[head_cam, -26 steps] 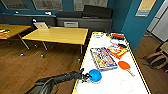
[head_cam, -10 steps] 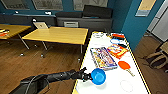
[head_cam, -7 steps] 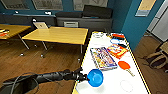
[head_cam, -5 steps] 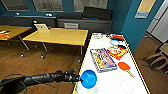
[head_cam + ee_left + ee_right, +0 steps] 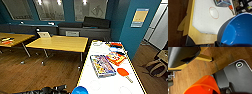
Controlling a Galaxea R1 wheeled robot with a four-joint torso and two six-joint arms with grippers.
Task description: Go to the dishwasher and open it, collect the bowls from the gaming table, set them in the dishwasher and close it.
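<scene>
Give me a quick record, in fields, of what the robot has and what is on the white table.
Place: room with blue walls, wood floor
Left arm: carries a blue bowl, at the near end of the white-topped gaming table
Right wrist view: an orange bowl close to the camera, above the floor
On the table: game box, red paddle, more items at the far end
Beyond: yellow tables

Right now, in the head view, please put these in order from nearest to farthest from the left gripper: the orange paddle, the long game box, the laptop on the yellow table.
From the left gripper, at the gaming table's near end:
1. Long game box, mid-table.
2. Orange paddle, toward the far edge; close to the box's distance, so this ranking is tentative.
3. Laptop, on the yellow table, plainly farthest.
</scene>
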